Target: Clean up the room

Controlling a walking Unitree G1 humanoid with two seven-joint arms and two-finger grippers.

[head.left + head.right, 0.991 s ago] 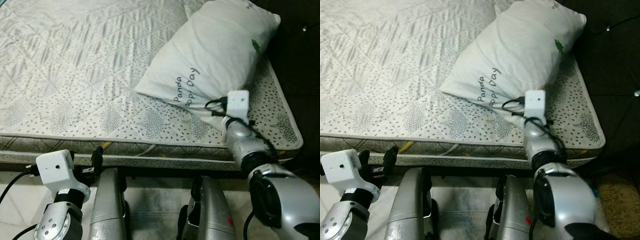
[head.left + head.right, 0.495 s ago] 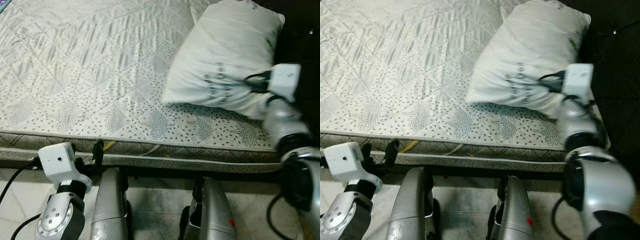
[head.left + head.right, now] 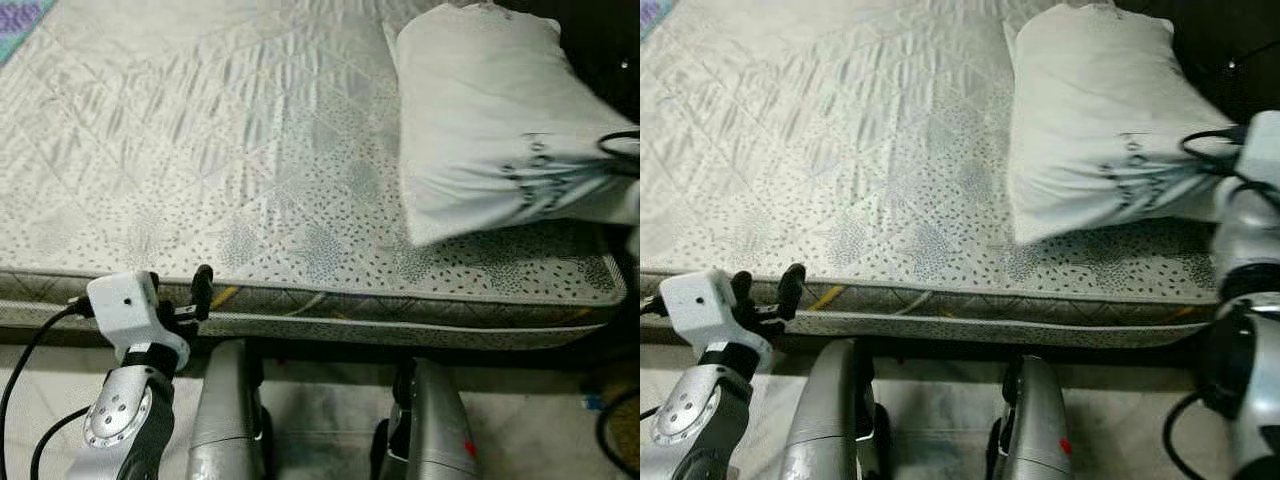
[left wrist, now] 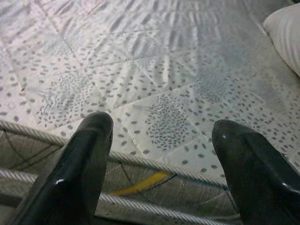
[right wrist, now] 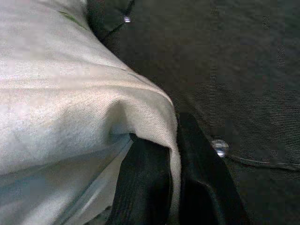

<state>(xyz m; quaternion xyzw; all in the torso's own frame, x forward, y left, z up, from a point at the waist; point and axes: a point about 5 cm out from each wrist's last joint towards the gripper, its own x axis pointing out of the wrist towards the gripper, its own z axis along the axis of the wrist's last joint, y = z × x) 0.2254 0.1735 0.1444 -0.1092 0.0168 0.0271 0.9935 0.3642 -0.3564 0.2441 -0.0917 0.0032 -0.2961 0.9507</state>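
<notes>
The right gripper (image 5: 174, 187) pinches a corner of the white pillow (image 3: 490, 110) lying on the mattress (image 3: 220, 150). The left gripper (image 4: 161, 159) hovers at the mattress's front edge, fingers (image 4: 84, 164) spread wide and holding nothing.

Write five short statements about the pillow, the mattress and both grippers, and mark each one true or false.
1. The right gripper pinches an edge of the white pillow. True.
2. The left gripper holds the pillow. False: it is open and holds nothing, at the near edge of the mattress.
3. The pillow lies on the floor. False: it is on the mattress, on the robot's right.
4. The pillow has dark lettering. True.
5. The mattress is plain black. False: it is pale, quilted and speckled.
</notes>
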